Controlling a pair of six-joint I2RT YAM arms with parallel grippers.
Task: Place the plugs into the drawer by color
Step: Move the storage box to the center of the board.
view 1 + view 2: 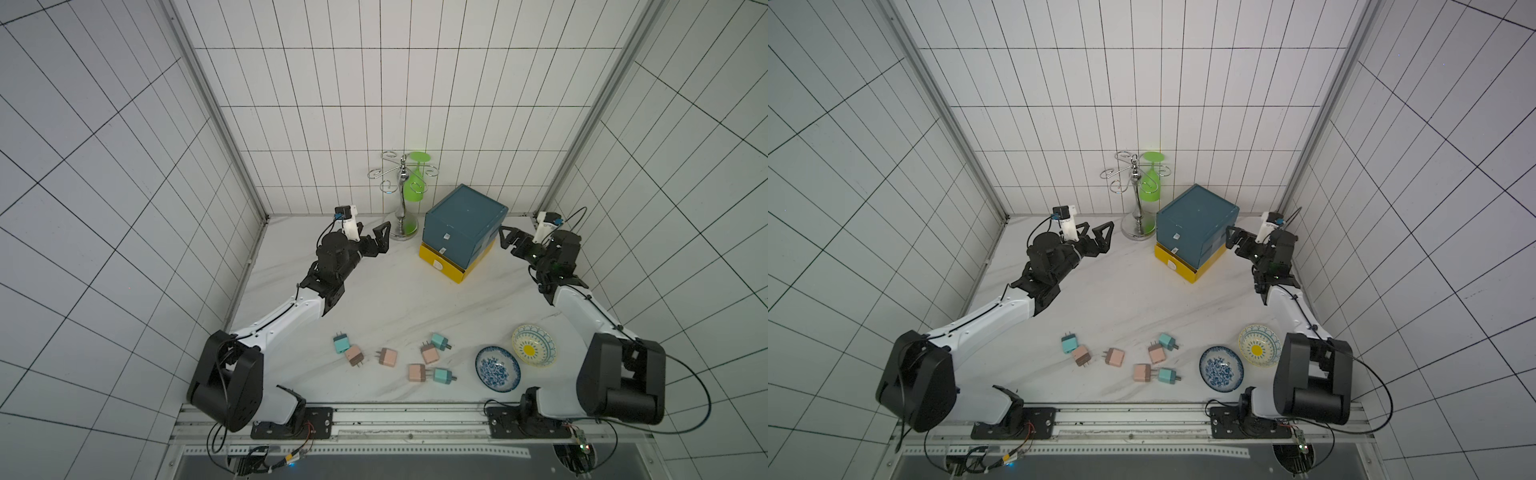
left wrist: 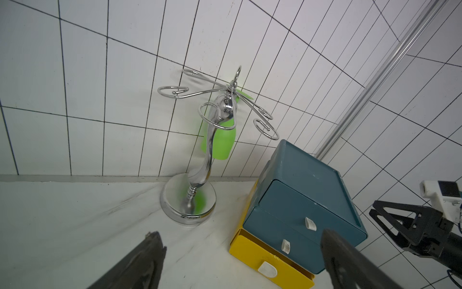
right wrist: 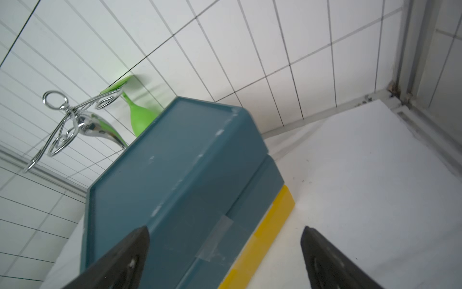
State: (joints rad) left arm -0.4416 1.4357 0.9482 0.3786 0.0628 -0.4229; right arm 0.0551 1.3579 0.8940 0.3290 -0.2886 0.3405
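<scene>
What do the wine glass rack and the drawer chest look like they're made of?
Rack: polished chrome-look metal; its stem and base mirror the green glass. Drawer chest: probably matte plastic; flat dull teal and yellow, pale scuffs along the edges.

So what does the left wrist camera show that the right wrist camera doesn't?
Only the left wrist view: the drawer from the front with its white pull tabs, the round base of the chrome stand, and the right gripper. Only the right wrist view: the drawer's side with a tape patch, and the back corner of the table. Both: the drawer, the stand's upper hooks, and the green glass hanging there.
</scene>
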